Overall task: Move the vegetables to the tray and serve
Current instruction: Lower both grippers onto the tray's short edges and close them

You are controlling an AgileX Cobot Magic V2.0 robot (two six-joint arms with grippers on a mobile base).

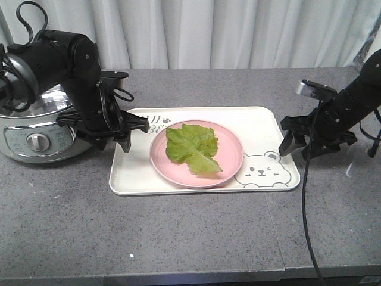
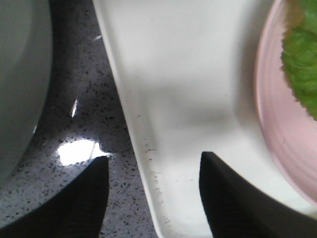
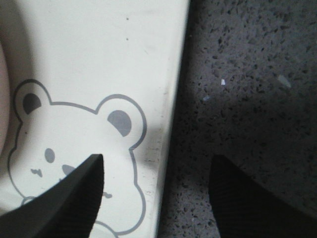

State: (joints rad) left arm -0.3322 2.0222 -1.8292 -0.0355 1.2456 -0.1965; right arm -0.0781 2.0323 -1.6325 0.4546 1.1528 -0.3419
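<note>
Lettuce leaf lies on round pink plate, plate sits on cream tray in middle of grey speckled tabletop. L gripper is low at tray edge nearest the silver electric cooker, fingers spread: one over tabletop, other over tray floor, rim between them, nothing gripped. R gripper is at opposite edge by winking bear drawing, fingers likewise apart, straddling rim, holding nothing
</note>
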